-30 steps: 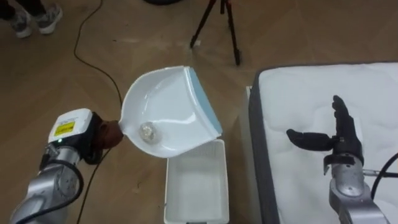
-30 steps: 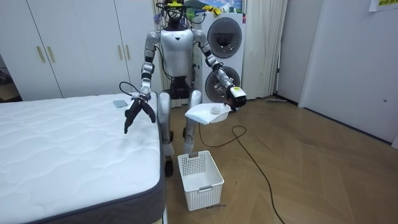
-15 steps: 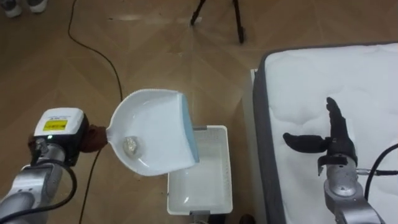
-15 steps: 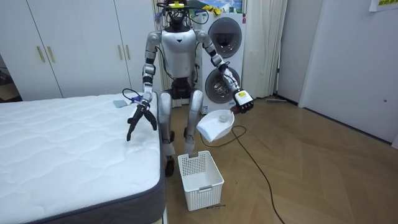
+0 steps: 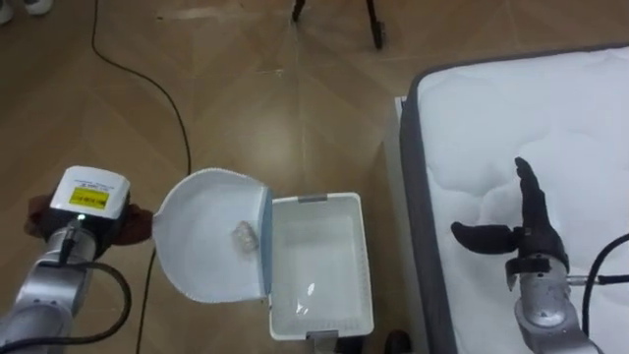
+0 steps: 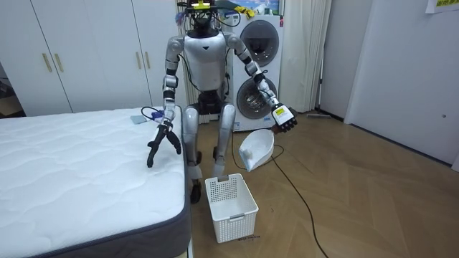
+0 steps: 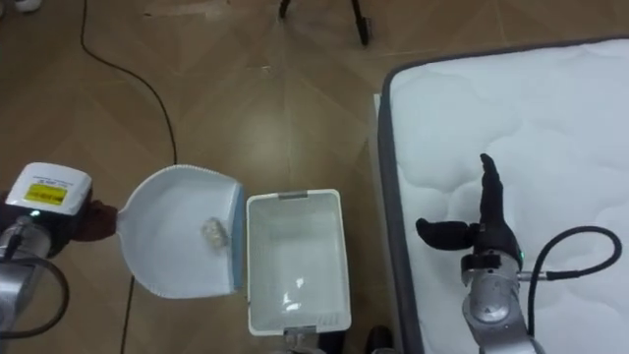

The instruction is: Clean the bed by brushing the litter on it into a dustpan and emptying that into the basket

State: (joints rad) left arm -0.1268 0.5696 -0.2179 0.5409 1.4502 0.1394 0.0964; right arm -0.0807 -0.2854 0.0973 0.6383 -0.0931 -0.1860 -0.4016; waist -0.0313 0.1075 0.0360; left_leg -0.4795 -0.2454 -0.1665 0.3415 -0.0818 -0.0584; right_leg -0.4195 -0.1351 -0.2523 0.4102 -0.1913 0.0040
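My left hand (image 5: 96,208) is shut on the handle of a white dustpan (image 5: 208,246) with a pale blue lip. The pan is tipped on edge, its mouth against the left rim of a white plastic basket (image 5: 316,270) on the floor. A small crumpled ball of litter (image 5: 243,234) lies in the pan near the mouth. My right hand (image 5: 526,232) hovers open over the white mattress (image 5: 550,118) near its edge, holding nothing. In the room view I stand at the bed's corner with the dustpan (image 6: 257,149) hanging low beside the basket (image 6: 231,206).
A dark cable (image 5: 147,69) snakes over the wooden floor to my left. Tripod legs (image 5: 373,25) stand beyond the basket. A washing machine (image 6: 258,72) and white wardrobes (image 6: 72,57) are behind me. A small bluish item (image 6: 138,119) lies on the bed's far corner.
My left hand has tipped the dustpan from level to on edge beside the basket. The litter ball has slid towards the mouth. My right hand has stayed over the mattress.
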